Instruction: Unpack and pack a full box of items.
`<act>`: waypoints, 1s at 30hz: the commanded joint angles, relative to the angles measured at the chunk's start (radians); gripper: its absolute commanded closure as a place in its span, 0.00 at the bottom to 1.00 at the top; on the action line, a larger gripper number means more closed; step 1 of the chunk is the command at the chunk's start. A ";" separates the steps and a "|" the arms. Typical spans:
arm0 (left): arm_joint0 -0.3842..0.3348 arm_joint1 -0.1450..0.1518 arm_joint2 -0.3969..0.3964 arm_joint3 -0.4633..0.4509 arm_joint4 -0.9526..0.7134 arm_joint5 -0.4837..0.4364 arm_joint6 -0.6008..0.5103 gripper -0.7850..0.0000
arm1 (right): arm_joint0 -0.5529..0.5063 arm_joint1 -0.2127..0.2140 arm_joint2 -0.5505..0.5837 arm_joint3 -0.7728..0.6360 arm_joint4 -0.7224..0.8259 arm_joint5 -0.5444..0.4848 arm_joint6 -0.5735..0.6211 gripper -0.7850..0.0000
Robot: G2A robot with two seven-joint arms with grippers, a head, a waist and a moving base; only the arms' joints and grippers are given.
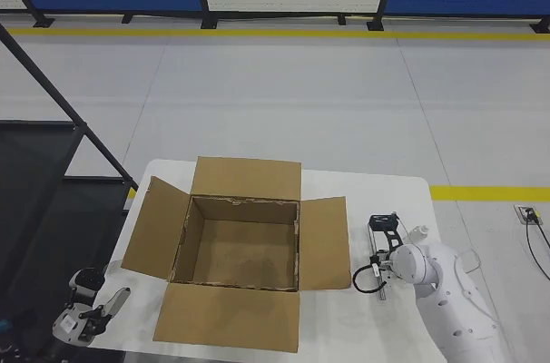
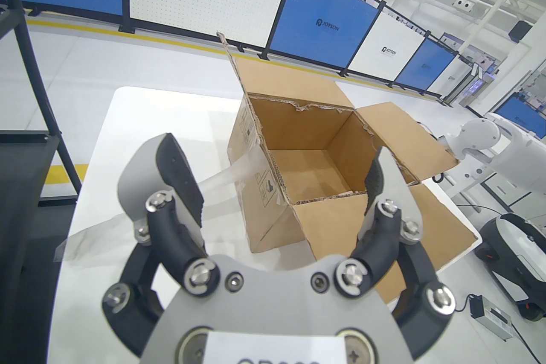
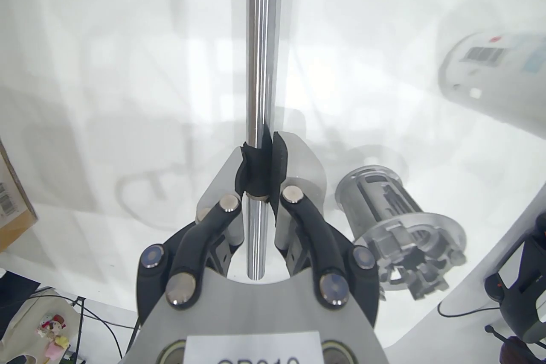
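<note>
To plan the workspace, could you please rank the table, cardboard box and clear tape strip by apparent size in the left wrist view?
1. table, partly covered
2. cardboard box
3. clear tape strip

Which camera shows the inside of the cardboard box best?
The top view: it looks straight down into the cardboard box, all four flaps open, floor bare. The left wrist view sees it at a slant, part of the floor hidden. The right wrist view catches one outer corner.

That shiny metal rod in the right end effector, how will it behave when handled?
The rod looks polished, so it may slip in the right end effector, which clamps it near the middle. Round and smooth, it would probably roll on the table. It looks solid, so likely stiff.
</note>
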 commanded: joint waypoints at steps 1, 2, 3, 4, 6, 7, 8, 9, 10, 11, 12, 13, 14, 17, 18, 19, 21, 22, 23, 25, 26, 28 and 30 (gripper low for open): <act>-0.001 0.000 0.000 0.000 0.000 0.000 0.000 0.00 | -0.013 0.006 0.032 -0.055 0.003 0.005 -0.012 1.00; -0.001 0.000 0.000 -0.001 0.000 -0.002 -0.001 0.00 | -0.023 0.009 0.051 -0.092 0.001 0.012 -0.020 1.00; -0.001 0.000 0.000 -0.001 -0.001 -0.003 -0.002 0.00 | -0.035 0.013 0.069 -0.135 -0.001 0.018 -0.026 1.00; -0.001 0.000 0.000 -0.001 -0.001 -0.003 -0.003 0.00 | -0.048 0.016 0.086 -0.182 -0.003 0.024 -0.033 1.00; -0.001 0.000 0.000 -0.002 -0.002 -0.005 -0.002 0.00 | -0.076 0.021 0.120 -0.281 -0.009 0.038 -0.051 1.00; -0.001 0.000 0.000 -0.002 -0.002 -0.005 -0.002 0.00 | -0.089 0.023 0.135 -0.331 -0.013 0.048 -0.064 1.00; -0.001 0.000 0.001 -0.002 -0.003 -0.006 -0.002 0.00 | -0.101 0.024 0.145 -0.380 -0.012 0.055 -0.078 1.00; -0.001 0.000 0.001 -0.002 -0.004 -0.007 -0.001 0.00 | -0.112 0.025 0.152 -0.425 -0.013 0.060 -0.092 1.00; 0.000 0.000 0.000 -0.002 -0.005 -0.009 0.002 0.00 | -0.121 0.025 0.157 -0.467 -0.015 0.070 -0.111 1.00; 0.001 0.000 -0.002 -0.001 -0.008 -0.009 0.005 0.00 | -0.128 0.024 0.154 -0.504 -0.008 0.068 -0.125 1.00; 0.003 0.000 -0.003 0.000 -0.010 -0.011 0.008 0.00 | -0.131 0.023 0.151 -0.538 0.001 0.063 -0.141 1.00; 0.004 -0.001 -0.005 0.002 -0.013 -0.012 0.011 0.00 | -0.133 0.022 0.144 -0.568 0.017 0.059 -0.161 1.00; 0.006 -0.001 -0.007 0.002 -0.015 -0.012 0.015 0.00 | -0.134 0.020 0.133 -0.592 0.034 0.051 -0.175 1.00; 0.012 -0.002 -0.013 0.006 -0.025 -0.016 0.026 0.00 | -0.117 0.014 0.085 -0.638 0.079 0.021 -0.220 1.00; 0.014 -0.002 -0.015 0.007 -0.027 -0.017 0.028 0.00 | -0.105 0.012 0.062 -0.641 0.090 0.011 -0.233 1.00; 0.015 -0.003 -0.016 0.009 -0.031 -0.018 0.031 0.00 | -0.091 0.009 0.035 -0.641 0.093 0.002 -0.245 1.00; 0.019 -0.003 -0.018 0.010 -0.037 -0.020 0.037 0.00 | -0.055 0.002 -0.032 -0.626 0.098 -0.015 -0.265 1.00; 0.020 -0.004 -0.019 0.010 -0.041 -0.022 0.040 0.00 | -0.032 -0.003 -0.069 -0.613 0.090 -0.017 -0.279 1.00; 0.022 -0.004 -0.020 0.009 -0.044 -0.023 0.043 0.00 | -0.009 -0.009 -0.110 -0.596 0.088 -0.022 -0.291 1.00; 0.025 -0.005 -0.021 0.007 -0.049 -0.025 0.047 0.00 | 0.045 -0.022 -0.193 -0.550 0.085 -0.032 -0.309 1.00; 0.027 -0.005 -0.021 0.006 -0.051 -0.026 0.048 0.00 | 0.074 -0.029 -0.236 -0.521 0.078 -0.038 -0.314 1.00; 0.029 -0.006 -0.020 0.003 -0.052 -0.028 0.051 0.00 | 0.132 -0.047 -0.320 -0.456 0.086 -0.045 -0.320 1.00; 0.031 -0.007 -0.019 0.001 -0.054 -0.030 0.055 0.00 | 0.195 -0.068 -0.405 -0.379 0.081 -0.051 -0.319 1.00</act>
